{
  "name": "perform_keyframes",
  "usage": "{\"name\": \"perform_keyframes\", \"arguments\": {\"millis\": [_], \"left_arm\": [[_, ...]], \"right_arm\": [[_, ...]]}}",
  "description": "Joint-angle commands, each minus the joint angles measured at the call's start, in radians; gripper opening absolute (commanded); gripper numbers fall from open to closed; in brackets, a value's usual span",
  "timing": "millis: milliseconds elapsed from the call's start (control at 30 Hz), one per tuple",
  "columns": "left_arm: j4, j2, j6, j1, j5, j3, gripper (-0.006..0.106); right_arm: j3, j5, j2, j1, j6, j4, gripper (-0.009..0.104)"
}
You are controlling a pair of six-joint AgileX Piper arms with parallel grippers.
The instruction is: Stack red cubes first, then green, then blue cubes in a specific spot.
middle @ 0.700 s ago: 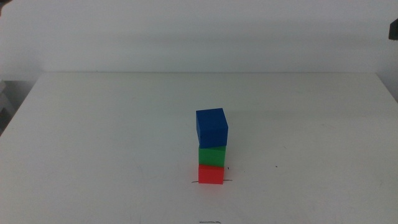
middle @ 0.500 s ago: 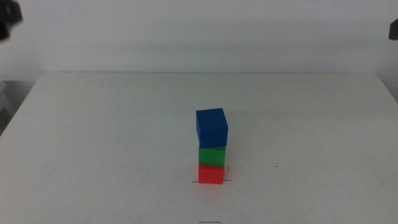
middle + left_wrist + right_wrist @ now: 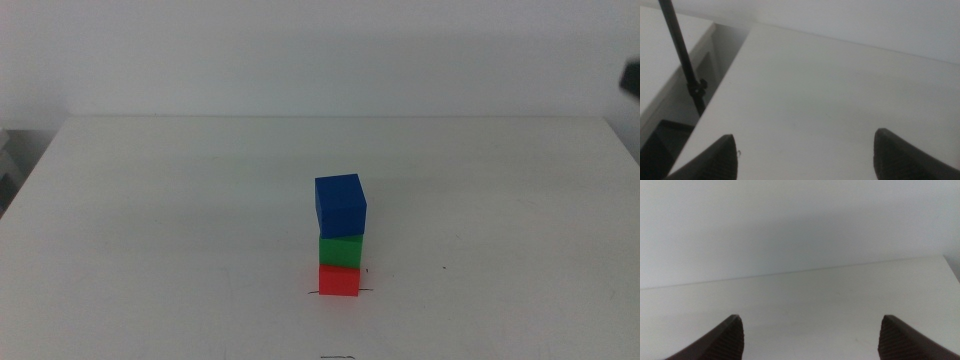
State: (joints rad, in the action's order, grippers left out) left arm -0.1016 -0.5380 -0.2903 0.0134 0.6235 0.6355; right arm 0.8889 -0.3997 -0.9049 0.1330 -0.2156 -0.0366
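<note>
A tower of three stands near the middle of the white table (image 3: 180, 200), a little toward the near edge. The small matte bright red cube (image 3: 339, 281) is at the bottom, sitting on the short thin black pen line (image 3: 368, 291), whose ends show just beyond the cube's left and right sides. The small matte green cube (image 3: 340, 249) rests on the red one, and the small matte dark blue cube (image 3: 340, 205) sits on top, turned slightly so it overhangs the green cube a little. Nothing of mine touches the tower. My left gripper (image 3: 805, 155) hangs over the table's left edge with its dark jaws spread wide and empty. My right gripper (image 3: 810, 337) is likewise wide open and empty, above bare tabletop facing the far wall.
</note>
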Motion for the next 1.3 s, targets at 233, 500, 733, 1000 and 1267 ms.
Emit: {"name": "perform_keyframes", "arguments": {"millis": [233,500,733,1000,1267], "left_arm": [[0.044,0.333,-0.013,-0.042,-0.118,-0.216,0.093],[0.088,0.528,-0.013,-0.042,-0.401,-0.434,0.093],[0.086,0.539,-0.013,-0.042,-0.438,-0.572,0.093],[0.078,0.55,-0.013,-0.042,-0.446,-0.664,0.093],[0.076,0.575,-0.013,-0.042,-0.451,-0.663,0.093]], "right_arm": [[-0.443,0.132,0.473,-0.082,0.013,0.016,0.09],[-0.715,0.128,0.769,-0.221,0.013,-0.003,0.09],[-0.85,0.134,0.852,-0.224,0.013,0.013,0.09],[-0.905,0.114,0.932,-0.224,0.013,0.031,0.09],[-0.905,0.109,0.932,-0.224,0.013,0.027,0.09]]}}
